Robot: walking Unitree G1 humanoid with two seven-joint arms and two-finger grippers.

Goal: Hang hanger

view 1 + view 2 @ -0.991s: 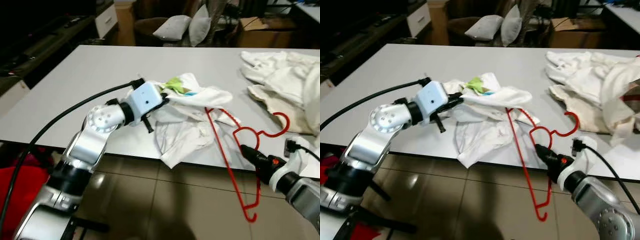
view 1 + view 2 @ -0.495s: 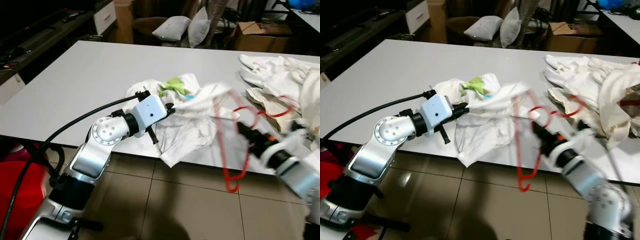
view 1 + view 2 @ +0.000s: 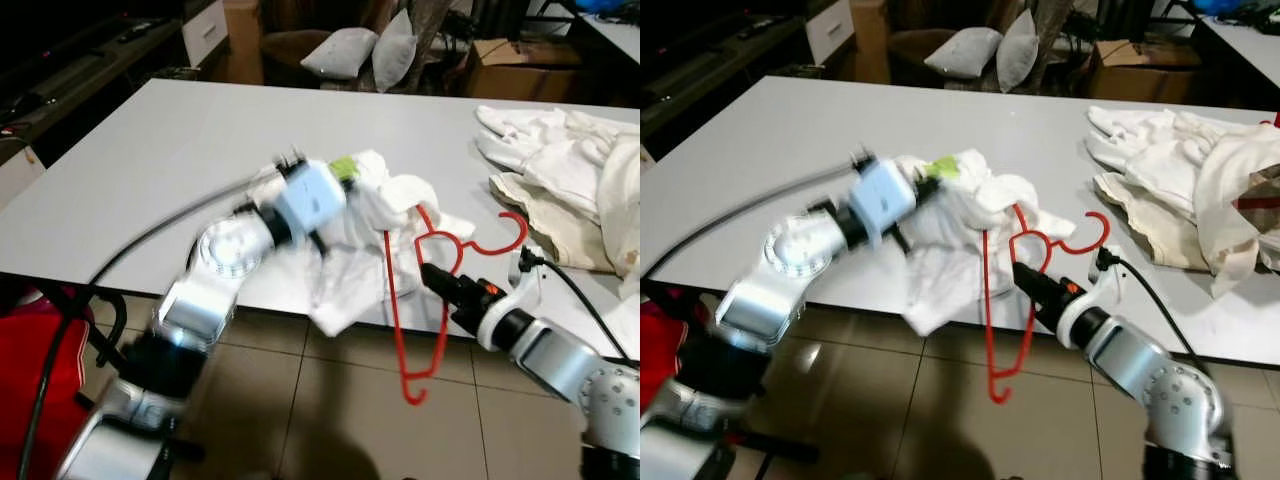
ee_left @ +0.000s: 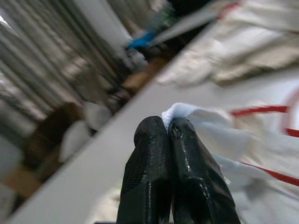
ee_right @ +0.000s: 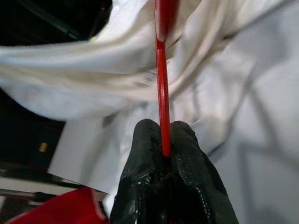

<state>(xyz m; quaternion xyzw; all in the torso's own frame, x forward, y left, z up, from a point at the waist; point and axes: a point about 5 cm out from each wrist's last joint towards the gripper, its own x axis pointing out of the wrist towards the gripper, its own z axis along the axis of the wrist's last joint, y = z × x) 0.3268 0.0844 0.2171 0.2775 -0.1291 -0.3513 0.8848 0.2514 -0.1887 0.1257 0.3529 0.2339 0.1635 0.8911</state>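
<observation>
Red hanger (image 3: 415,290), one, clamped by right gripper (image 3: 432,277); left gripper (image 4: 167,128) pinches one white garment (image 3: 375,225).

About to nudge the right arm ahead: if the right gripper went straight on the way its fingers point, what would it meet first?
Probably the crumpled white T-shirt on the grey table. The right gripper, shut on the red wire hanger, points along the wire into that cloth, which the left gripper pinches. Depth is unclear.

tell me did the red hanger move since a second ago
Yes. Held by the right gripper, the red hanger has swung toward the robot's left, nearer the white shirt on the table, away from the pile of white clothes.
</observation>
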